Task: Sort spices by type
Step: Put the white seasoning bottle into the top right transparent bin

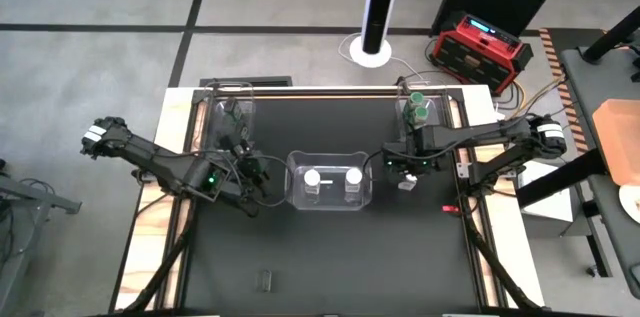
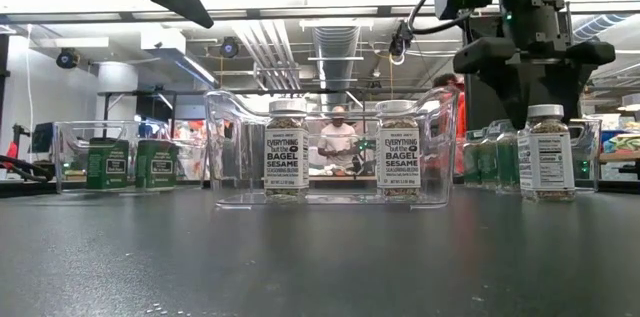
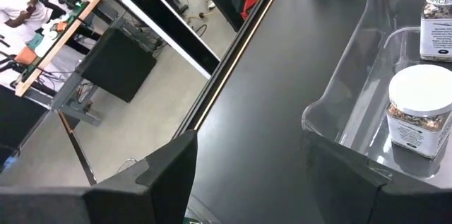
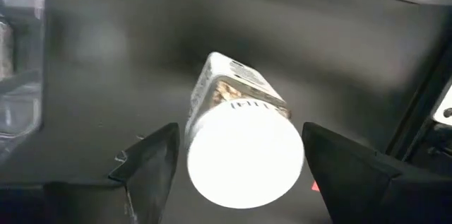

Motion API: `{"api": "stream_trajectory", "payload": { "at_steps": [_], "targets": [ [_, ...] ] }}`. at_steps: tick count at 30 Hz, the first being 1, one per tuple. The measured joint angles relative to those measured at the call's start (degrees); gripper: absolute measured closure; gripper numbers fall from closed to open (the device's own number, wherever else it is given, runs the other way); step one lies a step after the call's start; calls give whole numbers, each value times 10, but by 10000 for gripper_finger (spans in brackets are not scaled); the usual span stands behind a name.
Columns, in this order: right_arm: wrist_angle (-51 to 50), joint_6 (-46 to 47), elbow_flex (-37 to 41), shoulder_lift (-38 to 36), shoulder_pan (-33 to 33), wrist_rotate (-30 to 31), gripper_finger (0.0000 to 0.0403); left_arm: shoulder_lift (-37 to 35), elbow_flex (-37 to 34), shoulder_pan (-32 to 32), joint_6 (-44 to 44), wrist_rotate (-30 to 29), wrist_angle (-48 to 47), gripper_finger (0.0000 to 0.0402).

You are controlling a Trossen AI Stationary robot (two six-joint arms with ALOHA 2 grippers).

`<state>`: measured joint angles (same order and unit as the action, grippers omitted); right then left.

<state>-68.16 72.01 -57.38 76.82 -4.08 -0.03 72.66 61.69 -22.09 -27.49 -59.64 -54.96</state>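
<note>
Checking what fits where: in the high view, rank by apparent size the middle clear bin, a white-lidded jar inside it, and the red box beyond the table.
1. Red box
2. Middle bin, close behind it
3. White-lidded jar, far smallest

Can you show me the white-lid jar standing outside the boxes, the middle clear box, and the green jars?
white-lid jar (image 4: 245,155), right wrist view, on its lid top.
middle clear box (image 1: 296,163), high view, on its left rim.
green jars (image 1: 417,107), high view, on a green lid.

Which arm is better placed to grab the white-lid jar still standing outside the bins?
The right. Its open gripper hangs directly over the loose white-lid jar, a finger on either side. The left gripper sits beyond the middle bin, empty and open.
</note>
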Motion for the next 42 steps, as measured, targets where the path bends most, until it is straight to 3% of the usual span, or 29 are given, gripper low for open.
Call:
{"api": "stream_trajectory", "payload": {
  "at_steps": [6, 14, 24, 33, 42],
  "targets": [
    [1, 0, 0, 0, 0, 0, 140, 0, 0, 0, 0, 0, 0, 170],
    [2, 1, 0, 0, 0, 0, 201, 0, 0, 0, 0, 0, 1, 170],
    [-15, -16, -7, -1, 0, 0, 202, 0, 0, 0, -3, 1, 1, 170],
    [-132, -131, -132, -5, 27, -29, 202, 0, 0, 0, -5, 2, 1, 170],
    [-164, -295, -268, 4, 76, -45, 202, 0, 0, 0, -17, 2, 2, 171]
  ]
}}
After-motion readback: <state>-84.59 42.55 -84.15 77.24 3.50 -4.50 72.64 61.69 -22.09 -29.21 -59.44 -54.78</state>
